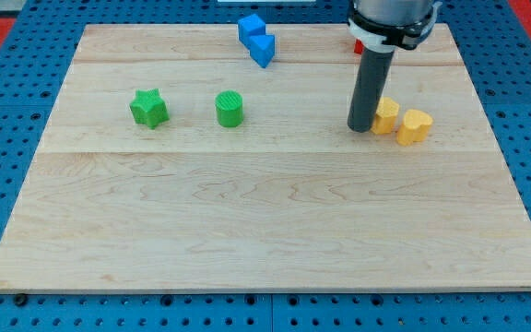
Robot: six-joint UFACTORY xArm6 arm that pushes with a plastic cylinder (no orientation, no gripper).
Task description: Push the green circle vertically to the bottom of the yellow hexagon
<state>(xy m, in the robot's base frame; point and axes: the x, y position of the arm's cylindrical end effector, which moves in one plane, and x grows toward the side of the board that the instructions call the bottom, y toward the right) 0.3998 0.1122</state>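
The green circle (230,109) stands on the wooden board left of centre, in the upper half. The yellow hexagon (387,115) lies at the view's right, partly hidden by my rod. My tip (359,127) rests on the board right against the hexagon's left side, far to the right of the green circle. A yellow heart-shaped block (414,126) sits just right of the hexagon, touching or nearly touching it.
A green star (148,108) lies left of the green circle. Two blue blocks (257,38) sit together at the view's top centre. A red block (359,44) is mostly hidden behind the arm at the top right. The board's edge (265,290) runs along the view's bottom.
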